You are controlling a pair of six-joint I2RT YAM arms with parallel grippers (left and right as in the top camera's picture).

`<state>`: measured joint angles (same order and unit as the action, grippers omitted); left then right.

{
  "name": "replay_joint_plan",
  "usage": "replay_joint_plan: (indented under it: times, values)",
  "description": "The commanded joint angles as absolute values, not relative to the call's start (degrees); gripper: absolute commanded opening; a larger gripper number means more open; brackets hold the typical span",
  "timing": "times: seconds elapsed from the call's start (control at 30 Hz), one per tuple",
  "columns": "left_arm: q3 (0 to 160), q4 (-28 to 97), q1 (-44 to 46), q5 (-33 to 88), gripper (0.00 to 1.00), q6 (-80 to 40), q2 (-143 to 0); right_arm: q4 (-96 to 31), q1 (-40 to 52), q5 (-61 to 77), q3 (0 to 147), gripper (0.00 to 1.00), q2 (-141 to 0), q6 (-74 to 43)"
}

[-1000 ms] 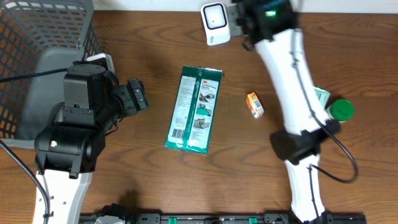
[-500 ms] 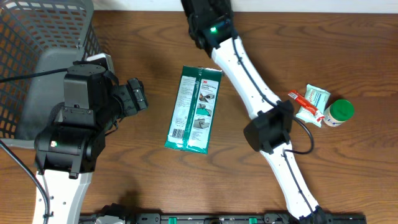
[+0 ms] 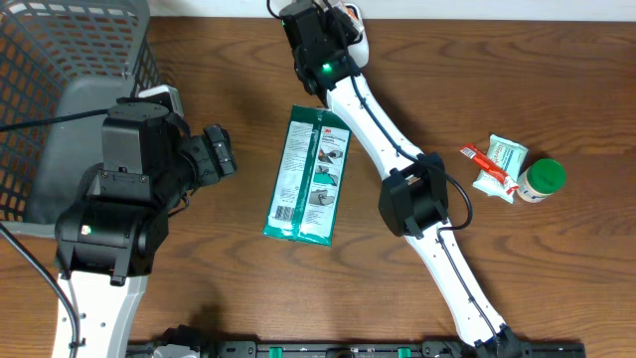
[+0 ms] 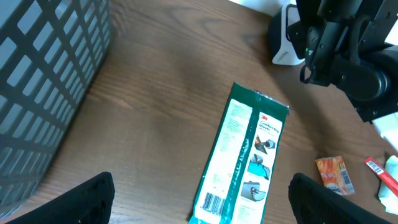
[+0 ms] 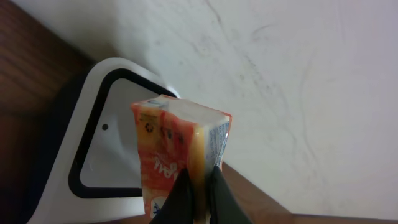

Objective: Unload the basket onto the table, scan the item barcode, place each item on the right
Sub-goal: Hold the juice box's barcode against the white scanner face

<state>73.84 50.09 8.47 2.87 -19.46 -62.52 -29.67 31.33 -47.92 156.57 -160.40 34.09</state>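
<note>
Right fingers (image 5: 180, 199) on packet (image 5: 177, 149) (before scanner (image 5: 102, 162))

- Grey basket (image 3: 60, 60) at the counter's (image 3: 229, 288) far-left corner.
- Green pack (image 3: 311, 176) lying flat mid-counter.
- Green-capped bottle (image 3: 543, 179), white-green sachet (image 3: 509, 151) and red stick (image 3: 482, 159) clustered at the right.

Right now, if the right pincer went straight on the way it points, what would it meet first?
Probably the white scanner, which sits straight ahead behind the orange packet that the right pincer grips. The packet would likely touch it first, though the depth is unclear.
</note>
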Motion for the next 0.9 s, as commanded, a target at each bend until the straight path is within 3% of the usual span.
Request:
replay_joint_plan:
  times: [0.0, 0.5, 0.87]
  values:
    - [74.32, 50.06, 8.54, 2.94, 0.90, -19.35, -62.48, -29.52, 30.63, -48.07, 156.46, 0.01, -160.53, 35.92]
    - [74.32, 50.06, 8.54, 2.94, 0.90, -19.35, -62.48, -33.39, 29.12, -44.56, 155.72, 0.01, -160.53, 37.58]
    - [74.32, 50.06, 8.54, 2.94, 0.90, -19.35, -62.48, -24.36, 29.04, -46.04, 155.72, 0.01, -160.53, 46.33]
